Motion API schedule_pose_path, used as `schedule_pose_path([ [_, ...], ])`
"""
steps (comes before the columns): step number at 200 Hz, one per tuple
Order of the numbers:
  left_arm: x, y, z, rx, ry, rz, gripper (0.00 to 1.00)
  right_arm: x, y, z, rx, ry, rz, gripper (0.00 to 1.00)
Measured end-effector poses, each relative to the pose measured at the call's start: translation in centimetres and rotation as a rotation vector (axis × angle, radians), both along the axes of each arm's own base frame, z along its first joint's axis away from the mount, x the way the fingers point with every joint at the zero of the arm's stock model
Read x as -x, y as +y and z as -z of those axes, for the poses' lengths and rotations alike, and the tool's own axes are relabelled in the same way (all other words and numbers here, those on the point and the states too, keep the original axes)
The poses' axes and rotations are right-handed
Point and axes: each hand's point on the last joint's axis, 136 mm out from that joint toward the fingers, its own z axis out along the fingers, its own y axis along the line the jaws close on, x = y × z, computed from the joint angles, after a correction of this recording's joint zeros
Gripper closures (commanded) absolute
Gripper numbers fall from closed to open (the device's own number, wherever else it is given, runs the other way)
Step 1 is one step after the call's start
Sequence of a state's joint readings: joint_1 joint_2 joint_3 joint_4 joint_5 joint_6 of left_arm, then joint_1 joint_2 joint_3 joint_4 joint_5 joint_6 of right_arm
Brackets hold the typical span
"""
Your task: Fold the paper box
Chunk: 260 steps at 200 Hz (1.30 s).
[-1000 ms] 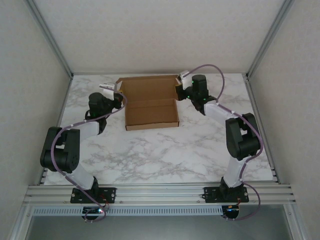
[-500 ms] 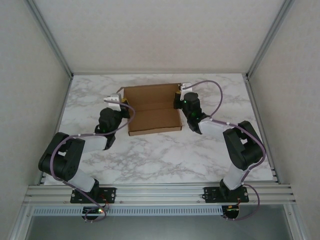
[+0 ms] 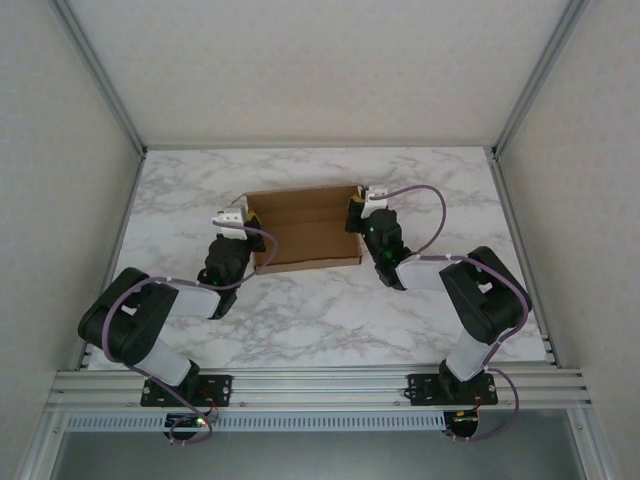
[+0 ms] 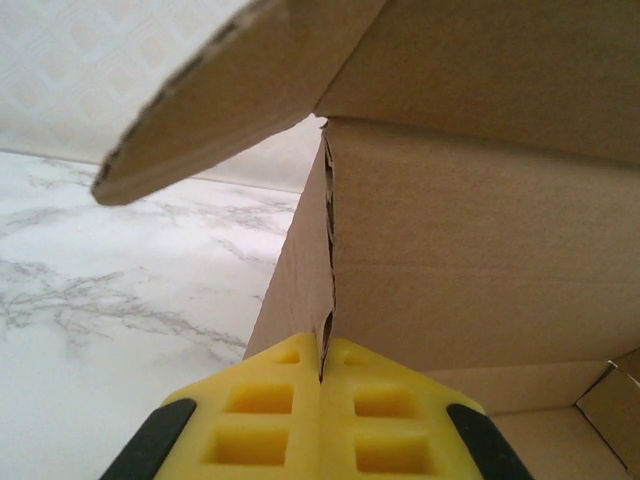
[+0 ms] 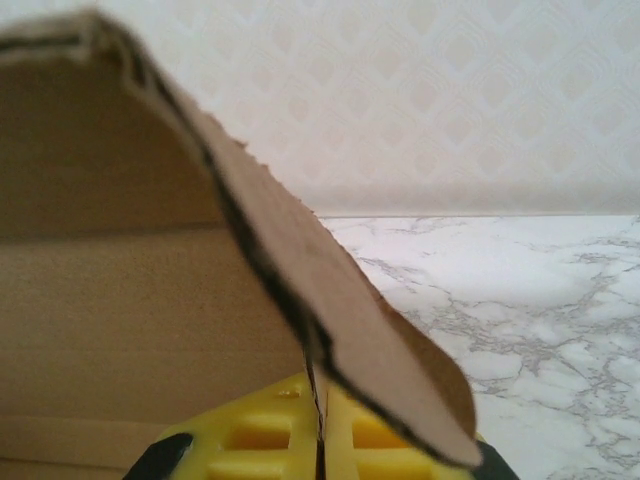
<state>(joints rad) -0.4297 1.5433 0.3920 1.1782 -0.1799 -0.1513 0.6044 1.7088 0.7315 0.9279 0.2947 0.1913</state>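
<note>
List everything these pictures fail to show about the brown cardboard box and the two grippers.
- Top view: grip points on the brown cardboard box, too small.
- Left wrist: left gripper base, cut off by the bottom edge.
- Right wrist: right gripper tips, partly hidden by the curved flap.

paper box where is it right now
Top view: the paper box sits centred on the table, between the left gripper and right gripper, each shut on one end.
</note>
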Motion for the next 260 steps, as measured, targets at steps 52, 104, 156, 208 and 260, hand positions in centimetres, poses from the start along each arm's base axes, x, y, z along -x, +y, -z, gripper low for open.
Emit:
schedule_pose_path([
  [52,1.7,0.1,0.9,0.031,0.022,-0.005,0.99,1.4,-0.1,0.7,-0.038,-0.001,-0.011,0.94],
  [104,3.4,0.3,2.6,0.037,0.064,-0.010,0.99,2.9,-0.3,2.2,-0.060,0.031,-0.022,0.93],
  [156,4.3,0.8,3.9,0.040,0.100,-0.029,0.99,4.3,-0.1,4.0,-0.082,0.078,-0.037,0.88],
  [208,4.9,1.2,4.9,0.032,0.130,-0.046,1.00,5.2,-0.3,5.7,-0.064,0.129,-0.040,0.66],
  [260,4.7,1.3,5.4,0.001,0.143,-0.051,1.00,6.0,-1.1,5.2,-0.062,0.126,-0.035,0.53],
])
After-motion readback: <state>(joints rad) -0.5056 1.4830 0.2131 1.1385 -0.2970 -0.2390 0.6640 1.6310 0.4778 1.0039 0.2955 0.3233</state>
